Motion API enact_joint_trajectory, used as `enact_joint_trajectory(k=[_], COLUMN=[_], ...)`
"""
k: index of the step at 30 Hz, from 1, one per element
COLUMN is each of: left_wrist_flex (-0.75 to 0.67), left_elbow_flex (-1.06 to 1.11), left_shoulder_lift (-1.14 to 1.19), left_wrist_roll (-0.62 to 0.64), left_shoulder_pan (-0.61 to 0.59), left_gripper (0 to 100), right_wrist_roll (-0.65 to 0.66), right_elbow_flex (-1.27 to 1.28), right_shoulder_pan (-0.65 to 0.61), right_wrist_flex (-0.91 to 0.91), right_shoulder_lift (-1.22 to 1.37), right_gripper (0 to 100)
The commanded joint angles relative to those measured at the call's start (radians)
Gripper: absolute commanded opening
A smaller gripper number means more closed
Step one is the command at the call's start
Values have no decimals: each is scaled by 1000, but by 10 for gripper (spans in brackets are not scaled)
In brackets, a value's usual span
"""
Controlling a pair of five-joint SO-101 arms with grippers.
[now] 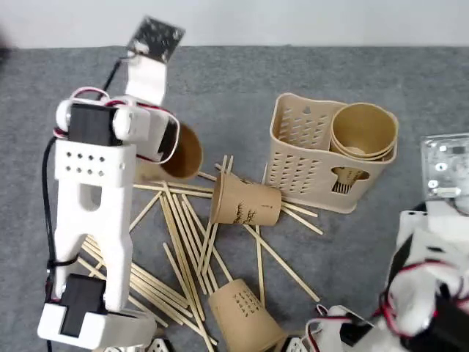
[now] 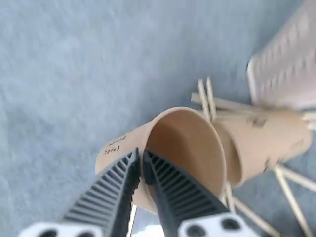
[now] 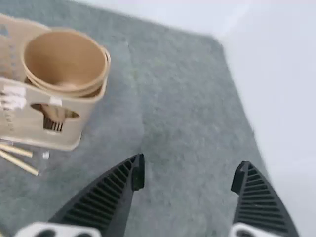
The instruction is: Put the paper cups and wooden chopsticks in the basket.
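My left gripper (image 2: 139,154) is pinched nearly closed on the rim of a paper cup (image 2: 182,143) tipped sideways, one finger inside its mouth and one outside. The high view adds a second cup (image 1: 245,202) and a third cup (image 1: 245,312) lying among scattered wooden chopsticks (image 1: 183,235) beside the basket (image 1: 293,158). My right gripper (image 3: 190,173) is spread wide, holding nothing, over grey mat (image 3: 187,98) near the basket's nested cups (image 3: 64,61).

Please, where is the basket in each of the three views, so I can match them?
High view: the basket stands right of centre, with stacked cups inside.
Left wrist view: its wall lies beyond the cup pinched by the left hand.
Right wrist view: it stands ahead of the open right hand.
Shared landmark: chopsticks at the basket's foot.
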Motion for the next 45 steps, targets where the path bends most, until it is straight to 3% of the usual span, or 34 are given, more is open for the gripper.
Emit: enact_joint_trajectory(k=[1,9,18,29,36,45], left_wrist_flex=[12,-75,-330,-597,-640,-721], left_elbow_flex=[-134,-404,-415,-414,-409,-320], left_shoulder_lift=[-11,-9,46,183,184,301], left_wrist_roll=[57,166,222,305,305,305], left_shoulder_pan=[75,250,434,575,672,697], left_gripper=[12,12,12,12,12,12], right_wrist_roll=[-3,-3,-3,-9,-9,-11], right_elbow_flex=[64,229,428,669,732,732], right_shoulder_pan=[28,139,326,331,331,331], right_wrist_flex=[31,-47,-269,-384,-403,-395], right_shoulder_lift=[-7,-7,-7,-7,-7,-7], right_gripper=[299,299,299,299,299,299])
